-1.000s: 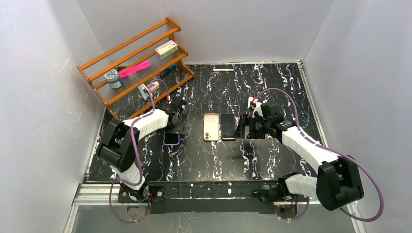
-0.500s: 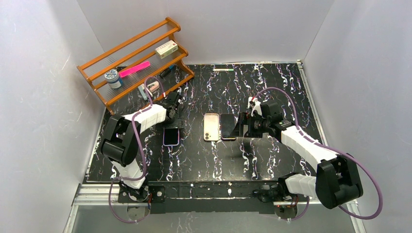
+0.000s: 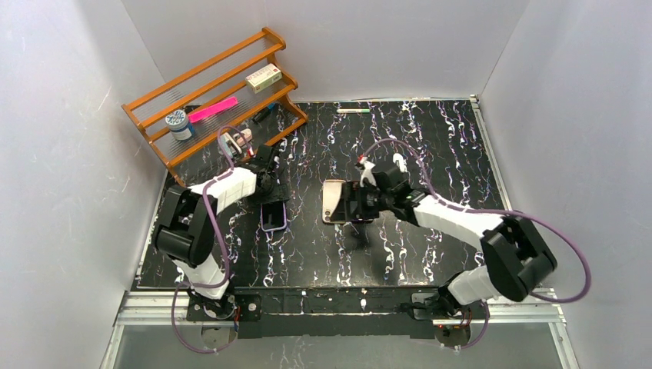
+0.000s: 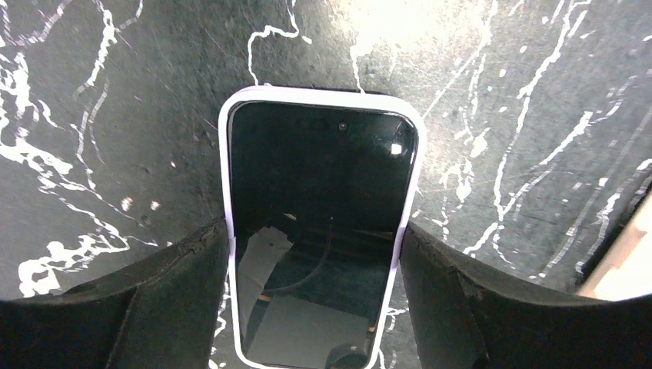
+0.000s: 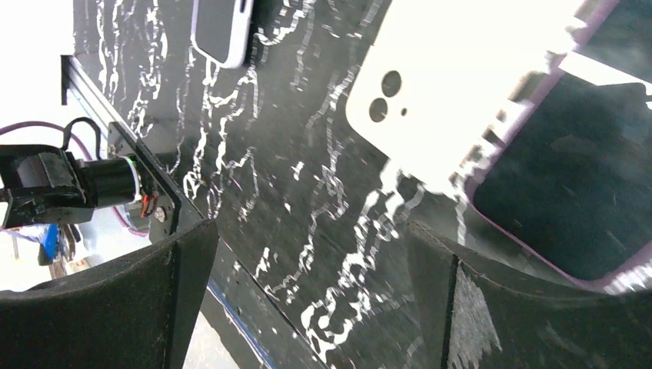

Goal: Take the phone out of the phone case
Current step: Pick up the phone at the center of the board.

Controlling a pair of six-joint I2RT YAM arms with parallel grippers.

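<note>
A phone [image 4: 323,177] with a dark screen lies face up on the black marbled table in a lavender phone case [image 4: 224,169], left of centre [image 3: 273,217]. My left gripper [image 4: 315,246] straddles its far end, and both fingers [image 4: 184,300] touch the case's long sides. In the top view this gripper [image 3: 267,191] sits at the phone's far end. My right gripper [image 5: 307,254] hangs open over a white phone back and a dark slab with nothing between its fingers. In the top view it [image 3: 350,206] hovers at mid-table.
A white phone back [image 5: 461,92] with two lenses lies beside a dark slab with a purple rim [image 5: 569,192], under my right arm. A wooden rack [image 3: 207,84] with small items stands back left. A green pen [image 3: 354,111] lies by the back wall.
My right arm swung left and now covers the dark slab at mid-table. My left gripper stayed at the cased phone's far end and narrowed onto its sides.
</note>
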